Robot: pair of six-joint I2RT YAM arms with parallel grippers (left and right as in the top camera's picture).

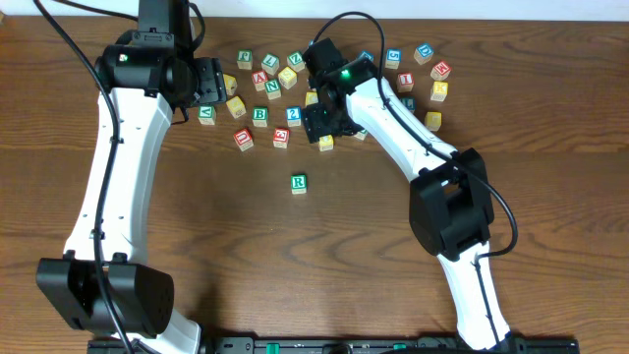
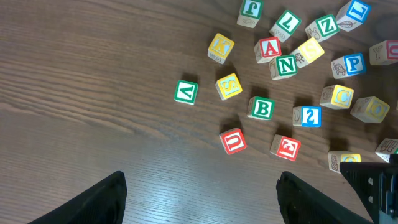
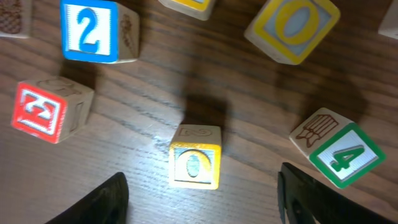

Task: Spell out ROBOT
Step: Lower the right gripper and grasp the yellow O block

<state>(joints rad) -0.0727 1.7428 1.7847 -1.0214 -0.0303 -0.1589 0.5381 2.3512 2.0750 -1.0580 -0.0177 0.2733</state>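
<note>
The green-framed R cube [image 1: 298, 183] stands alone on the table, nearer the front than the cluster. The green-framed B cube [image 1: 259, 115] [image 2: 262, 108] sits in the scattered cluster. A yellow O cube [image 3: 195, 165] [image 1: 326, 144] lies between the fingers of my right gripper [image 3: 199, 202] [image 1: 322, 126], which is open, with a gap on each side of the cube. A second yellow O cube [image 3: 292, 25] lies just beyond it. My left gripper [image 2: 199, 202] [image 1: 224, 87] hangs open over bare wood at the cluster's left edge, holding nothing. I cannot pick out the T cube.
Close around the right gripper lie a blue 2 cube [image 3: 90, 30], a red-lettered cube [image 3: 40, 111] and a green 4 cube [image 3: 342, 155]. Several more letter cubes are strewn across the back of the table [image 1: 393, 226]. Red cubes [image 2: 234, 141] lie near the B.
</note>
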